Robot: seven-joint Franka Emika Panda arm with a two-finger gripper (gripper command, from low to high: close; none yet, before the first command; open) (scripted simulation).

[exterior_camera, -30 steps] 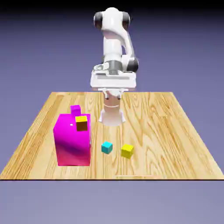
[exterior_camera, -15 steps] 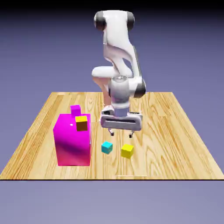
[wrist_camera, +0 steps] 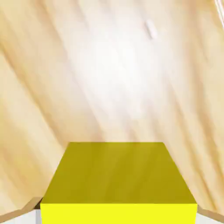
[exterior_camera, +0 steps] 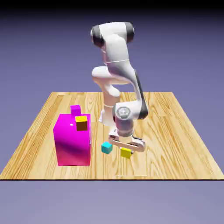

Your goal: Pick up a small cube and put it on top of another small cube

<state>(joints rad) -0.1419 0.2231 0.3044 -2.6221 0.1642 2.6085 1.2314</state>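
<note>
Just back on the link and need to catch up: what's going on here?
The robot arm has reached down to the table and its pincer is closed on the small yellow cube, one finger at each side. The cube looks to be at table level, not clearly lifted. The small magenta cube, where it is meant to go, shows behind the big magenta block, so the stacking is not done yet. The cyan cube sits beside the pincer.

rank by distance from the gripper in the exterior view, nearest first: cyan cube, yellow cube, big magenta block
1. Small plain yellow cube: directly under the hand, between the fingertips of the gripper.
2. Small cyan cube: just off the gripper's side, toward the exterior view's left.
3. Big magenta block: farther toward the exterior view's left, beyond the cyan cube.
</note>
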